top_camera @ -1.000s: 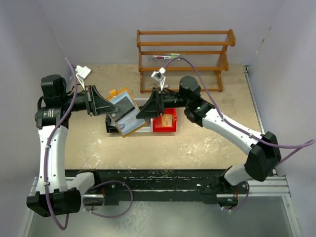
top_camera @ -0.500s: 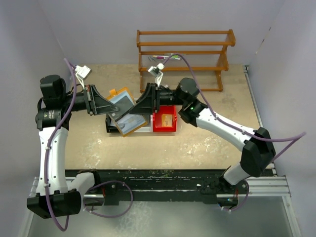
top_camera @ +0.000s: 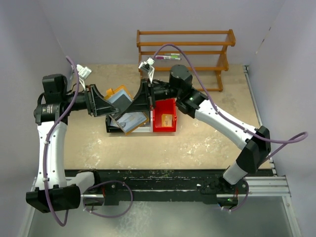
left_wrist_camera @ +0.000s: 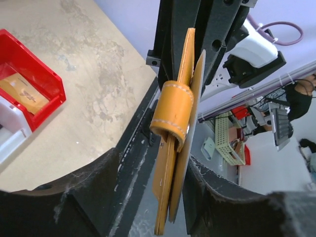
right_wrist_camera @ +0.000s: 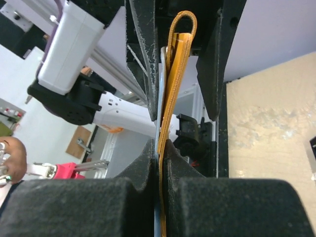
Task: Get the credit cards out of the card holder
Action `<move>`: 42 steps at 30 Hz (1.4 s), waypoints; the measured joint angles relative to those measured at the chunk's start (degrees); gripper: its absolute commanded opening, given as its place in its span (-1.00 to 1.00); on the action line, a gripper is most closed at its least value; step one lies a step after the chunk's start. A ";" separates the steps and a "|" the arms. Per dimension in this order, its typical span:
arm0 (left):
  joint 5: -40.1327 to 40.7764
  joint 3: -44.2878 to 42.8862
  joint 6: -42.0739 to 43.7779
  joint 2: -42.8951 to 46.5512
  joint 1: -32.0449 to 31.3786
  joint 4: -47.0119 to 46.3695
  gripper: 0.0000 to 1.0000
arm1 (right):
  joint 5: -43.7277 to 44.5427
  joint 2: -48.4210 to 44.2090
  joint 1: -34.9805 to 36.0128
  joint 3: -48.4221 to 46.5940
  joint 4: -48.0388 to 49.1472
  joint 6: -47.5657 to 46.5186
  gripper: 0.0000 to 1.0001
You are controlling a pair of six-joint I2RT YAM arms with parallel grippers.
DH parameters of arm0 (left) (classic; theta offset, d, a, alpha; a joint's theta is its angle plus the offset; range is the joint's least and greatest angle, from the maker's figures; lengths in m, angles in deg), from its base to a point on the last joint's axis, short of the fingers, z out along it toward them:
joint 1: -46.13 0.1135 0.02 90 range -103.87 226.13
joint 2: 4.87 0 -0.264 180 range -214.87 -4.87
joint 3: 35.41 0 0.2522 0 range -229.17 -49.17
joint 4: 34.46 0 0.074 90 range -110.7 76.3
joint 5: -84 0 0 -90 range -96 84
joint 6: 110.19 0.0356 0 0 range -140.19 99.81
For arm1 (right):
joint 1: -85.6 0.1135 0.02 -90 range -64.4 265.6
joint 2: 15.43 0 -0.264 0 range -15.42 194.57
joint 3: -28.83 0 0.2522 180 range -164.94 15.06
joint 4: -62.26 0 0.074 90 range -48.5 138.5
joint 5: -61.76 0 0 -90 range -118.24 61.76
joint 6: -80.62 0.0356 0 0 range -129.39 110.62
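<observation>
just left of the red bin [top_camera: 157, 124], the card holder [left_wrist_camera: 173, 113] hangs on edge between both arms. the right gripper [right_wrist_camera: 160, 148] is pinched tight on one edge. the left gripper [left_wrist_camera: 154, 165] has its jaws spread either side of the other edge, not clamping it.

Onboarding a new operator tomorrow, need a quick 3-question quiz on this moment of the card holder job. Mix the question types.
1. True or false: the left end effector is clamped shut on the card holder.
2. Which one pinches the card holder's edge? A) the left end effector B) the right end effector C) neither
3. Fill in: the tan item lies in the ____ bin.

Key:
1. False. Its jaws stand open on either side of the holder.
2. B.
3. Red.
</observation>
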 measured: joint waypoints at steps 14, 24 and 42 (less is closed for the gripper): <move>4.98 -3.67 27.06 -4.66 0.00 21.09 -0.31 | 0.17 8.00 2.10 -9.92 -28.02 -20.02 -1.00; 6.25 -3.15 33.38 -4.66 -0.28 25.20 -0.88 | 0.68 10.71 2.14 -15.89 -35.91 -23.17 -0.54; 7.82 0.98 -0.17 -2.01 -0.48 1.68 -1.00 | 22.75 -18.58 -6.36 11.43 -9.44 -2.84 0.05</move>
